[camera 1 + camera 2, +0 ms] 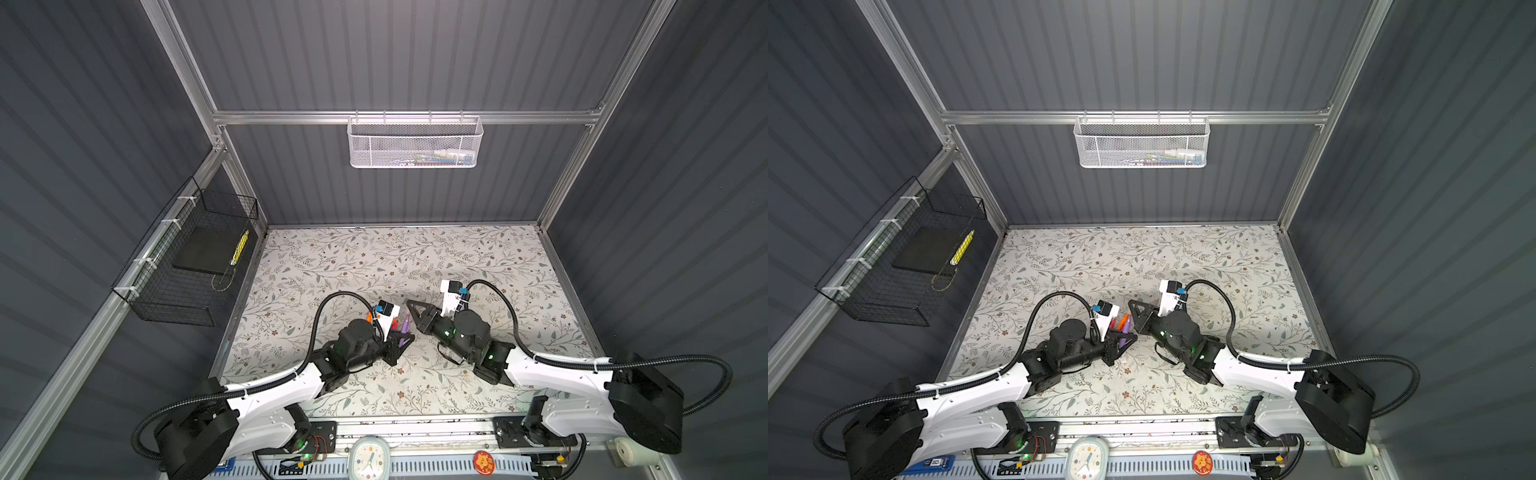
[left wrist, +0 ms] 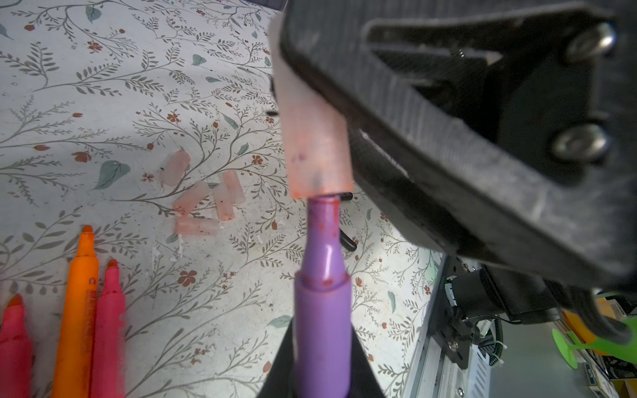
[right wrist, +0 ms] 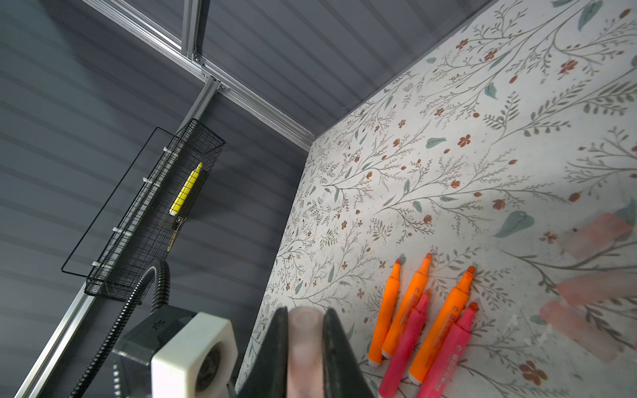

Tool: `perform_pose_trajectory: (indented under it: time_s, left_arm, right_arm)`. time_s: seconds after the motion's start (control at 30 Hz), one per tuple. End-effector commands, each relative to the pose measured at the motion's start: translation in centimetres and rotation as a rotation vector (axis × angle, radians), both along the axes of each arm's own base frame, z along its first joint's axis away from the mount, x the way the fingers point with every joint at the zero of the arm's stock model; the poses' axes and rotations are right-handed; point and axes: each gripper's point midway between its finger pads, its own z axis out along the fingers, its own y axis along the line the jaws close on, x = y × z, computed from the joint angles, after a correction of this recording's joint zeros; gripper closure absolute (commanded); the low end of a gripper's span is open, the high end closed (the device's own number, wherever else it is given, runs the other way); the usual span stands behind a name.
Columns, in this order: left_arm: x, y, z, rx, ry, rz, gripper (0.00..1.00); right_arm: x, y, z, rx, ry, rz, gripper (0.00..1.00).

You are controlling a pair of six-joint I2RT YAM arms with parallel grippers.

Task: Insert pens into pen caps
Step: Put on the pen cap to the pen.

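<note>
In both top views the left gripper is closed on the purple pen, which points away from the robot's base toward the right gripper near the middle of the floral table; the two grippers stand tip to tip, and anything between them is too small to make out there. Bits of orange and pink pens show just beside the left gripper, mostly hidden by its wrist camera. A white mesh basket hangs on the back wall and a black wire basket on the left wall. In the left wrist view the purple pen rises from the clamped left gripper, its narrow tip stained red, and the tip's end meets the open mouth of a pinkish cap that the right gripper grips by its far part; pen and cap lie nearly in one line, and whether the tip has gone in at all cannot be told. Five loose caps lie in a cluster on the table beyond, with one orange and two pink pens side by side near them. In the right wrist view the right gripper's two black fingers pinch the cap from both sides, nearly closed; five pens, three orange and two pink, lie together with tips the same way, and blurred loose caps lie just beside them. A yellow pen lies in the black wire basket
</note>
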Motion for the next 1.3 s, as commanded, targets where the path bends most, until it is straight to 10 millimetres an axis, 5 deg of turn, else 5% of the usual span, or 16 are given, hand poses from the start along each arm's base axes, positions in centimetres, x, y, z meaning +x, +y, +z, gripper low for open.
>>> perform_pose_trajectory:
  time_s: [0.0,0.43,0.8,0.87,0.97,1.03,1.27]
  left_arm:
    - [0.4,0.4,1.2,-0.031,-0.021,0.040,1.00]
    - [0.5,-0.1,3.9,-0.088,-0.051,0.021,1.00]
    - [1.3,0.8,4.1,-0.145,-0.045,-0.012,1.00]
    - [1.5,0.9,4.0,-0.130,-0.052,-0.007,1.00]
    - [1.5,1.1,3.4,-0.090,-0.077,-0.006,1.00]
    - [1.7,1.7,2.8,-0.048,-0.100,0.013,1.00]
    - [2.2,2.9,0.3,0.084,-0.191,0.032,1.00]
  right_arm:
    - [-0.8,0.7,0.1,0.004,-0.015,0.038,1.00]
    - [-3.9,2.4,-0.3,-0.033,-0.148,0.190,0.98]
    - [-5.9,1.2,-0.7,0.011,-0.231,0.258,0.86]
    - [-6.1,1.3,-0.5,0.019,-0.243,0.271,0.76]
    - [-5.8,0.6,-0.2,0.023,-0.242,0.242,0.41]
    - [-5.0,-0.4,-0.3,0.025,-0.226,0.201,0.31]
    - [-2.5,-4.4,0.1,0.087,-0.178,0.120,0.22]
